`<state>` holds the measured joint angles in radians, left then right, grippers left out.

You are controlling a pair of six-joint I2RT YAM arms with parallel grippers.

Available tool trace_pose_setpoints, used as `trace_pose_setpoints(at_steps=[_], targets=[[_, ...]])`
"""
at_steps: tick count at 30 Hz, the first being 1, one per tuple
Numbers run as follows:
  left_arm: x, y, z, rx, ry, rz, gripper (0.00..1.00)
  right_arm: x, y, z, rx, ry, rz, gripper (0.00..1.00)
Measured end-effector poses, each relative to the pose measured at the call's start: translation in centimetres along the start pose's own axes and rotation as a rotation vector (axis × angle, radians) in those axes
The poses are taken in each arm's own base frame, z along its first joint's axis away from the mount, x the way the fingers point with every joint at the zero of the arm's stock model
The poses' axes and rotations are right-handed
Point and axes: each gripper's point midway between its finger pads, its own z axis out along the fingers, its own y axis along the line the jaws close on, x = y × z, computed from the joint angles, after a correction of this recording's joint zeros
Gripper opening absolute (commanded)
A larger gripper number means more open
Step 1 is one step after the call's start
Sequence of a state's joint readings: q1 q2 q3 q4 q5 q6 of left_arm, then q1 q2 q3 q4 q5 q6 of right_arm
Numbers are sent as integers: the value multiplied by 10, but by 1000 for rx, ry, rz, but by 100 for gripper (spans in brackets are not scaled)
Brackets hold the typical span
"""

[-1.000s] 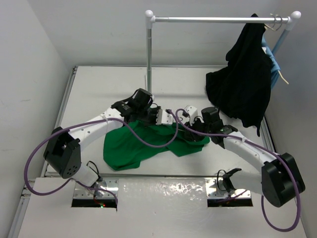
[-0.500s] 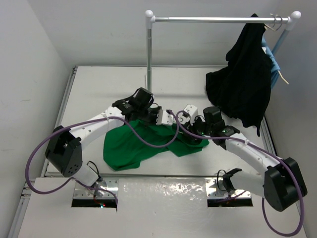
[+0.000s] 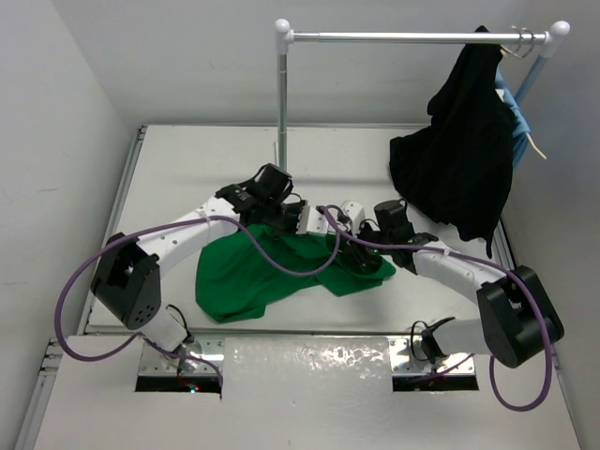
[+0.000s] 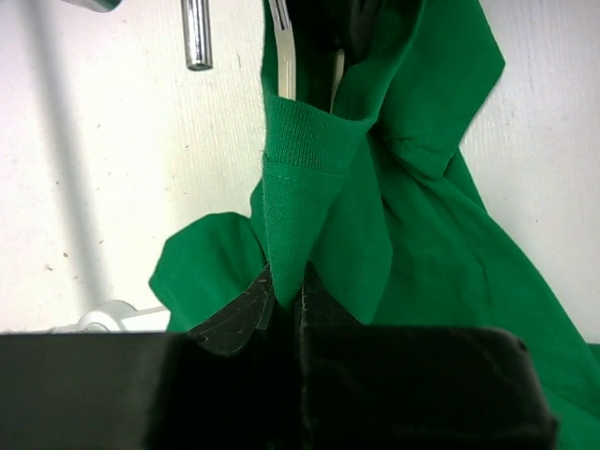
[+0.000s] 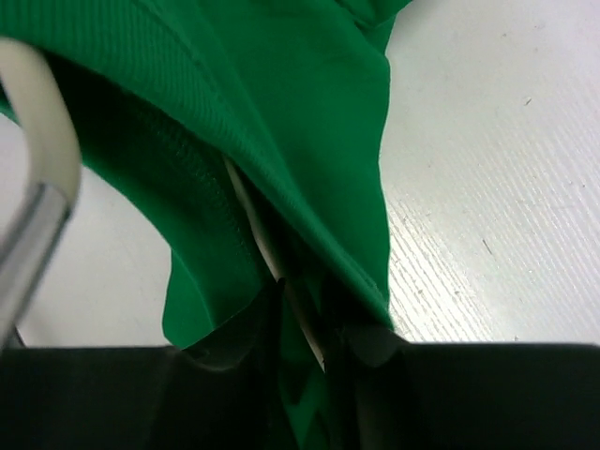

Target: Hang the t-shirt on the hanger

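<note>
White tabletop (image 3: pixel 187 178); rail (image 3: pixel 403 37) at far side carries black garment (image 3: pixel 464 159). T-shirt (image 3: pixel 253 277) heaped between both grippers, bulk trailing behind them toward arm bases. Left gripper (image 4: pixel 289 305) clamped on ribbed neck fold, cloth standing straight ahead of it, probably to keep collar open. Hanger (image 4: pixel 286 66) arm just beyond that fold, partly inside neck. Right gripper (image 5: pixel 305 342) slightly open; cream bar runs into its jaws, pinched or not, cannot tell. Judgement: threading stage, shoulders not yet seated.

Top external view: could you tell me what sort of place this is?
Probably a lab cell for garment handling: white table, plain walls, metal clothes rail bearing a black garment.
</note>
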<state>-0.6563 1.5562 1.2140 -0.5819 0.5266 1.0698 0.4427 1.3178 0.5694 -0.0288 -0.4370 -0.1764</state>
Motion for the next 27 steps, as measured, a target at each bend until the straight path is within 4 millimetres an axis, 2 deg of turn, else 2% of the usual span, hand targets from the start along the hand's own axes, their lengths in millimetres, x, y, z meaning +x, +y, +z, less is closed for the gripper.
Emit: trace_pose_setpoints(at_steps=[6, 13, 14, 17, 19, 24, 26, 27], targets=[[2, 5, -3, 10, -20, -7, 0, -6, 1, 5, -17, -31, -5, 0], [5, 2, -2, 42, -34, -18, 0, -3, 8, 5, -48, -42, -9, 0], [5, 1, -1, 50, -38, -16, 0, -2, 9, 4, -50, -45, -10, 12], [1, -2, 1, 77, -63, -21, 0, 0, 12, 2, -50, -50, 3, 40], [-3, 0, 0, 85, -79, -22, 0, -1, 11, 3, -48, -51, 8, 41], [-4, 1, 0, 94, -81, -32, 0, -5, 1, 12, -26, -45, 13, 6], [-4, 2, 0, 91, -84, -23, 0, -3, 3, 14, -38, -40, 6, 0], [-4, 2, -1, 92, -85, -19, 0, -2, 5, 15, -45, -39, 2, 0]])
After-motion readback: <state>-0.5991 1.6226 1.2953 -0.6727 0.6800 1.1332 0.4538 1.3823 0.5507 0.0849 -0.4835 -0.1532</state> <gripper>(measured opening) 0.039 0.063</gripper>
